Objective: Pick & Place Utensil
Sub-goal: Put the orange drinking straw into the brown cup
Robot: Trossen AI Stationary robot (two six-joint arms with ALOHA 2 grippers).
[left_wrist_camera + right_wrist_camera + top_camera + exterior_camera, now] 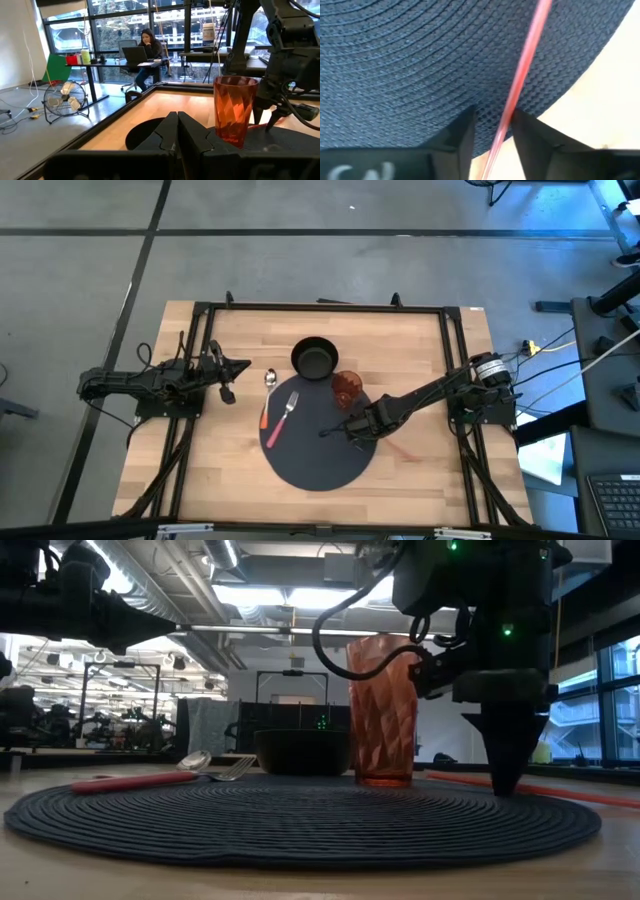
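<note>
Bowl (314, 358) and cup (346, 388) hold nothing visible; right gripper (492, 131) straddles red utensil (520, 82), unclenched.

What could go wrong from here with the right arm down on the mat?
1. The right gripper straddles a thin red utensil handle lying flat on the placemat; closing could pinch the weave or let the handle slip.
2. The red tumbler stands close beside that arm; a swing on lift could tip it.
The left gripper waits off the mat.

Thin red utensil (520, 80) across placemat edge (600, 55)
</note>
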